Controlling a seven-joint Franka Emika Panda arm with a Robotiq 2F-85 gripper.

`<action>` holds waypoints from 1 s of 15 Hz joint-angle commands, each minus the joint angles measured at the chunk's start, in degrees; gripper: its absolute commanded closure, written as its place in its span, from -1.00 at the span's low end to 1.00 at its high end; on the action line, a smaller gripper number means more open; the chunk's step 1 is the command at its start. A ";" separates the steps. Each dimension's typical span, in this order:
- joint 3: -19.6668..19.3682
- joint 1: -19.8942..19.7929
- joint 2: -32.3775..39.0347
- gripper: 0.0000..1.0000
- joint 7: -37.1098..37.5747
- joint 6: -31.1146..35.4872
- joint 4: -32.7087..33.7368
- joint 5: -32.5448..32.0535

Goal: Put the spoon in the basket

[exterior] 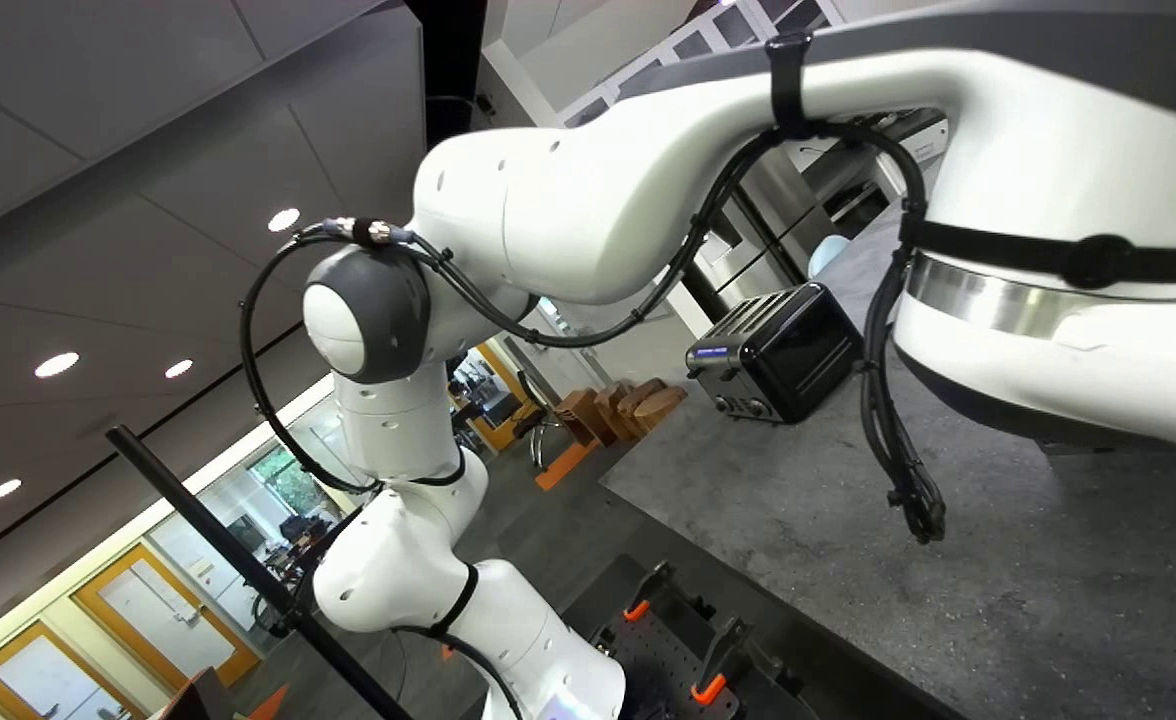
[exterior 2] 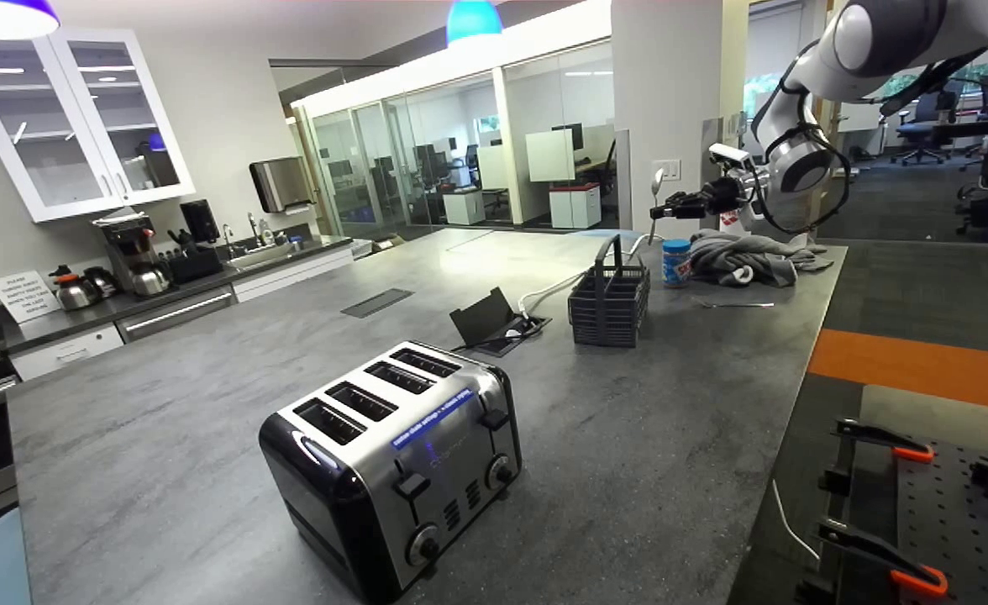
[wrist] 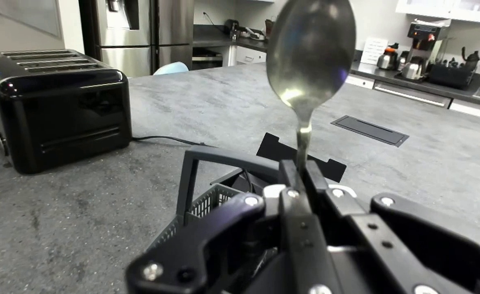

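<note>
Fingers [wrist: 287, 173] pinch the spoon [wrist: 311, 53] by its thin handle, bowl up, prob. so the handle end goes in first. It's gripped at their tips: in an exterior view the spoon [exterior 2: 657, 181] rises above them, its handle appar. running on below. Beyond & left in wrist view, partly hidden, the basket [wrist: 224, 156] stands upright on the tabletop [wrist: 93, 212], presum. for an easy drop; spoon's not in yet. Farther left: toaster [wrist: 64, 114], prob. parked out of the way.
</note>
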 commanded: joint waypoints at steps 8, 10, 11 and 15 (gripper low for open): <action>2.92 -0.74 8.37 0.96 4.73 -1.76 8.26 1.20; 3.19 -0.67 9.61 0.96 4.64 -1.42 9.20 1.16; 3.32 -0.68 10.24 0.96 4.73 -1.34 9.73 1.14; 3.68 -0.62 12.93 0.96 5.39 -0.59 12.21 1.15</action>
